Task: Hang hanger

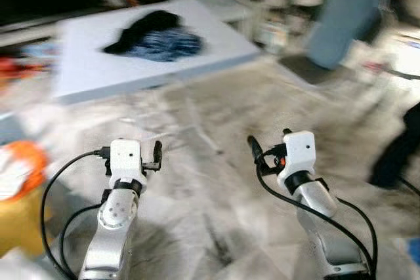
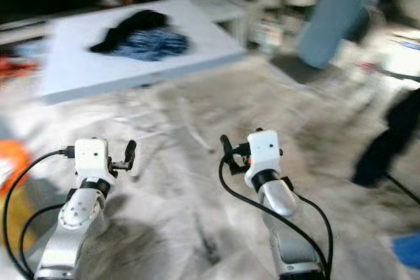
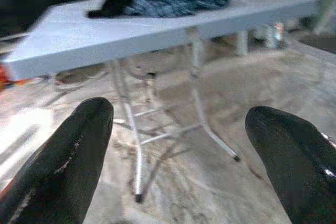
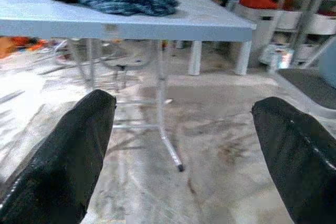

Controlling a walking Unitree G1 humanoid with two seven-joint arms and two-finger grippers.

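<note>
Plainly, no hanger can be made out, so it may be hidden in the heap of clothes [image 1: 154, 36] on the white folding table [image 1: 85, 70] ahead, though the blur makes that uncertain; a hanger would likely be light, stiff and rather slick, best gripped at the neck under the hook or on a shoulder bar. Both the left gripper [image 1: 157, 155] and the right gripper [image 1: 253, 147] are held out high over the mottled floor [image 1: 210, 214], well apart from the table, each with its 2 fingers spread wide and nothing between them. A grey chair [image 1: 341, 24] is seen to the right of the table and an orange bin [image 1: 20, 188] at the robot's left.
</note>
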